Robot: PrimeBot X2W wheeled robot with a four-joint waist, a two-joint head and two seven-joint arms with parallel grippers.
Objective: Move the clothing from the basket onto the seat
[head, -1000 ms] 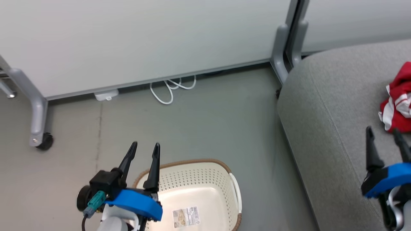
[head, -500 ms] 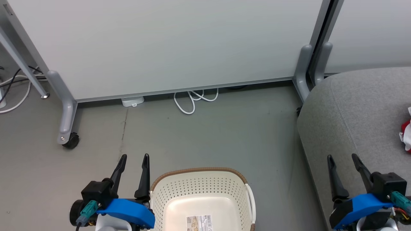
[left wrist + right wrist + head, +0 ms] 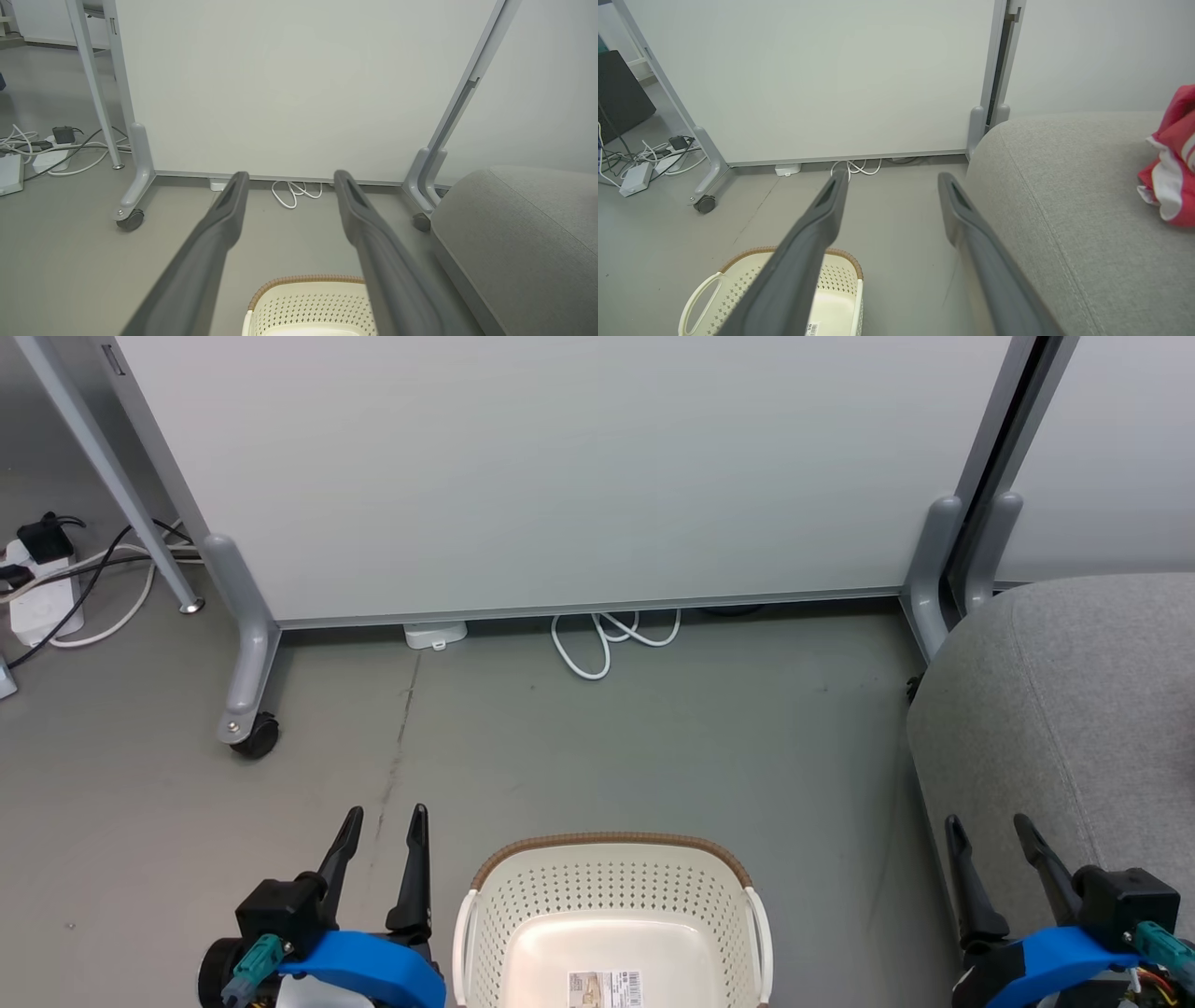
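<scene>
Your head camera has swung left over the last second. The whole picture has shifted, so read that as the robot turning, not the things moving. The basket (image 3: 607,887) now sits square at the middle of the head view's bottom edge, on the floor between the two grippers; a second ago it was only slightly further left. What you can see of its inside is bare, with only the barcode label (image 3: 605,987) on the bottom. The near part is cut off, so you can't rule out something lying there.

The clothing (image 3: 1171,158), which a second ago lay at the head view's right edge, you now find in the right wrist view. It is a red and white bundle resting on the seat (image 3: 1074,709), well apart from the basket. Whether it is one garment or two you cannot tell.

Your left gripper (image 3: 386,817) hovers just left of the basket, fingers spread, nothing between them. Your right gripper (image 3: 985,823) has drawn back from over the cushion to the seat's left edge, likewise spread and empty.

I judge the transfer done or nearly so, with the robot settling to rest; check the basket's hidden near part before you call it finished
</scene>
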